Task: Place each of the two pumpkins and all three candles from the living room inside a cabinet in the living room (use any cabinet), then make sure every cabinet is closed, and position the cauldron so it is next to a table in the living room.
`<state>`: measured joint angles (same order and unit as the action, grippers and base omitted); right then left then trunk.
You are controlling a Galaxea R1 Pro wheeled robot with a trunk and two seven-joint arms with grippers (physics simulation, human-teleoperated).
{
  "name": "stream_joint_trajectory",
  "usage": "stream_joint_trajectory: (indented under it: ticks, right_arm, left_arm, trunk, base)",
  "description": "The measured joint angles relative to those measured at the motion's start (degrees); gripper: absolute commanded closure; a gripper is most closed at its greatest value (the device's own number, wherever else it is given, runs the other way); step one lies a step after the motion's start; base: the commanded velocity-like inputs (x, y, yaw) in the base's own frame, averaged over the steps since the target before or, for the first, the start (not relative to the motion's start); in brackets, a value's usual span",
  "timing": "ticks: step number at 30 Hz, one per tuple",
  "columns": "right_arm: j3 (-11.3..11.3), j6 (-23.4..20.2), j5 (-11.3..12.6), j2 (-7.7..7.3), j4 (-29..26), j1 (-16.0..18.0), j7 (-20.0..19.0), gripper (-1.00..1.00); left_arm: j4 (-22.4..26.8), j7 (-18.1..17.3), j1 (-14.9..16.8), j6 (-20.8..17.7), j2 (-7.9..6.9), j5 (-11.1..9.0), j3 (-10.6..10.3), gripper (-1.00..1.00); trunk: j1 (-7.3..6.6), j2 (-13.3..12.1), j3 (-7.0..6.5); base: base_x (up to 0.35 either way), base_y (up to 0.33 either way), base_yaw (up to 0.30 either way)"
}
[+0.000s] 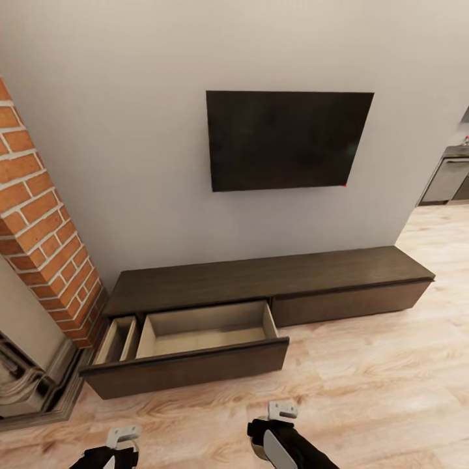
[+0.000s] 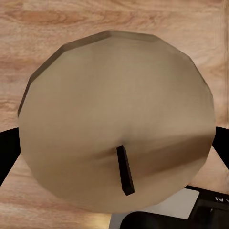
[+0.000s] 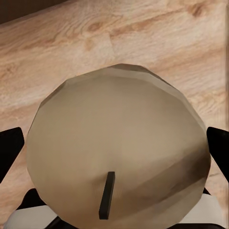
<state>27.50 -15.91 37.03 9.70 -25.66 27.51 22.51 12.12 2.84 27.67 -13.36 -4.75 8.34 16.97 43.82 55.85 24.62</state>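
Currently, one beige candle (image 2: 117, 124) is held between the closed jaws of the left gripper (image 1: 120, 438), and a second candle (image 3: 119, 148) likewise in the right gripper (image 1: 277, 417), each wick turned toward its wrist camera. A long dark-brown cabinet (image 1: 273, 277) is set against the wall, its left drawer (image 1: 195, 332) pulled open and bare inside. Judged best: both candles are carried over the drawer front and lowered well inside before release. Noted around: pale wood floor (image 1: 365, 384), brick fireplace (image 1: 45, 228), wall-mounted television (image 1: 286, 140).
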Motion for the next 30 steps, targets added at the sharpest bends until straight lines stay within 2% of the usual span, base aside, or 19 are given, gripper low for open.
stream_joint_trajectory:
  ticks: [7, 13, 22, 24, 25, 26, 27, 30]
  right_arm:
    - [0.0, -0.06, -0.01, 0.01, 0.0, 0.0, -0.01, 1.0]
    - [-0.01, -0.1, 0.08, -0.35, 0.0, 0.0, 0.0, 1.0]
    - [0.02, -0.5, 0.18, -0.16, -0.53, 0.01, 0.28, 1.0]
    - [0.03, -1.26, 0.16, -0.03, -1.52, 0.01, 0.39, 1.0]
    - [0.01, -2.26, 0.24, 0.01, -2.66, 0.01, 0.44, 1.0]
    - [-0.03, -4.98, 0.64, 0.07, -5.45, 0.01, 0.51, 1.0]
    - [-0.08, -6.38, 0.11, 0.05, -6.82, 0.02, 0.6, 1.0]
    - [-0.54, -15.31, 0.73, 0.08, -15.81, 0.02, 1.5, 1.0]
  left_arm:
    - [0.0, -0.14, -0.01, 0.2, 0.0, -0.02, -0.01, 1.0]
    - [-0.01, -0.53, 0.01, 0.26, 0.04, -0.04, 0.0, 1.0]
    - [0.02, -0.68, -0.01, -1.36, 0.16, -0.1, 0.24, 1.0]
    - [0.51, -0.72, 0.03, -4.73, 0.12, -0.08, 0.3, 1.0]
    - [1.12, -0.75, 0.11, -7.56, 0.09, -0.05, 0.3, 1.0]
    - [3.33, -0.82, 0.25, -12.63, 0.04, 0.13, 0.25, 1.0]
    - [4.62, -0.89, 0.29, -14.57, 0.01, 0.01, 0.24, 1.0]
    - [15.54, -3.35, 0.38, -26.25, -0.07, -0.24, 0.27, 1.0]
  trunk:
    - [0.0, 0.0, 0.0]
    - [-1.31, -2.39, -1.07]
    - [-3.29, -6.0, -2.69]
    - [-3.73, -6.8, -3.05]
    - [-3.95, -7.2, -3.23]
    - [-4.17, -7.6, -3.41]
    - [-4.39, -8.0, -3.6]
    - [-5.05, -9.2, -4.14]
  base:
    - [0.1, -0.1, 0.253]
    - [0.006, -0.006, 0.208]
    - [0.0, 0.0, 0.014]
    - [0.0, 0.0, 0.0]
    - [0.0, 0.0, 0.0]
    - [0.0, 0.0, 0.0]
    - [0.0, 0.0, 0.0]
    - [0.0, 0.0, 0.0]
